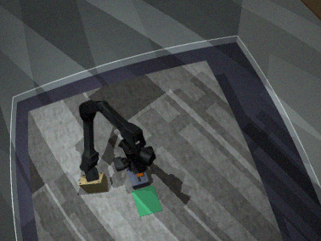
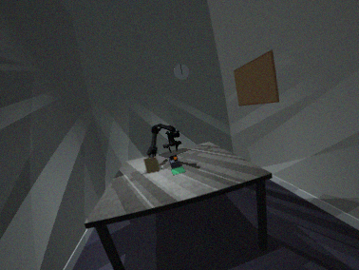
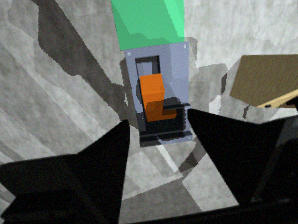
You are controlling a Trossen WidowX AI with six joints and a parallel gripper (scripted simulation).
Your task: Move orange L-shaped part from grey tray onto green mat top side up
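Currently the claw (image 3: 157,131) hangs open and empty above the grey tray (image 3: 131,75), near the bench's middle. Directly beneath it is the orange part (image 3: 152,95), tipped up in its pocket, long leg raised toward the green mat (image 3: 147,22) beyond.

Bare room: table (image 2: 190,190), wall clock (image 2: 180,71).

Dim room — black arm (image 2: 159,134) on table (image 2: 199,192), green mat (image 2: 178,172), wall clock (image 2: 180,71)

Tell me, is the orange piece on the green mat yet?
No, the orange piece sits in the grey tray, and the green mat beyond it has nothing orange on it.
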